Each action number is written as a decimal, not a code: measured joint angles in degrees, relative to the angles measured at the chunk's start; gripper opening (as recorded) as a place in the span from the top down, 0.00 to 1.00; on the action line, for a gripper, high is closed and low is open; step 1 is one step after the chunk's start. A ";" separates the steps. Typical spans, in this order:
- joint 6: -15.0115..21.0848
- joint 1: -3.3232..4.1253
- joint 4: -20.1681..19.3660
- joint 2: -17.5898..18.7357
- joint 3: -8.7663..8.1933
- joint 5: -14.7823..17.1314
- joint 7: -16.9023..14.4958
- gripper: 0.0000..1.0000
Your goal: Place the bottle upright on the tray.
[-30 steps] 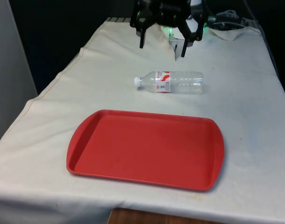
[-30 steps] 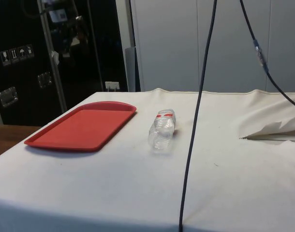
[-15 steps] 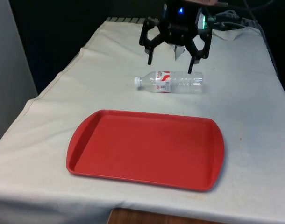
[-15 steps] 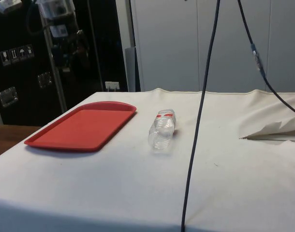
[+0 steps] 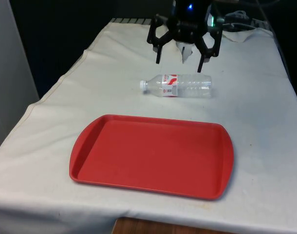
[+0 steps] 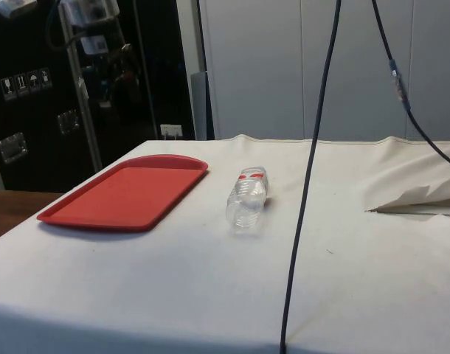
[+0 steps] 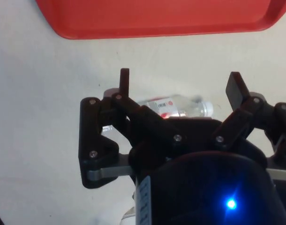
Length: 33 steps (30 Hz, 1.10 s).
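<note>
While the bottle lies on its side on the white cloth of the tabletop, I hold the gripper in the air above it, fingers spread wide and grasping nothing. From the front view, the clear plastic bottle shows a white cap pointing to the front view's left and a red-and-white label near the neck end; its length runs across the view. Nearer the camera lies the red tray, flat on the cloth, with a strip of bare cloth between its far rim and the bottle, so the two are apart. From the side view, the bottle is seen end-on with its clear base toward the camera, just beside the tray but not touching it, and a dark cable hangs down in front of the scene. From the wrist view, the bottle appears between the two spread fingers of the gripper, well below them on the cloth, and the rim of the tray lies beyond it. Both fingertips hang free of the bottle.
</note>
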 measured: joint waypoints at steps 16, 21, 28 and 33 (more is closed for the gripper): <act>0.00 0.11 -6.36 -5.79 0.11 0.00 0.00 0.00; 0.00 0.23 -8.71 -7.85 0.17 0.00 0.00 0.00; 0.06 0.29 -12.15 -10.94 0.17 0.00 0.00 0.00; 0.11 0.34 -14.27 -12.83 0.23 0.00 0.00 0.00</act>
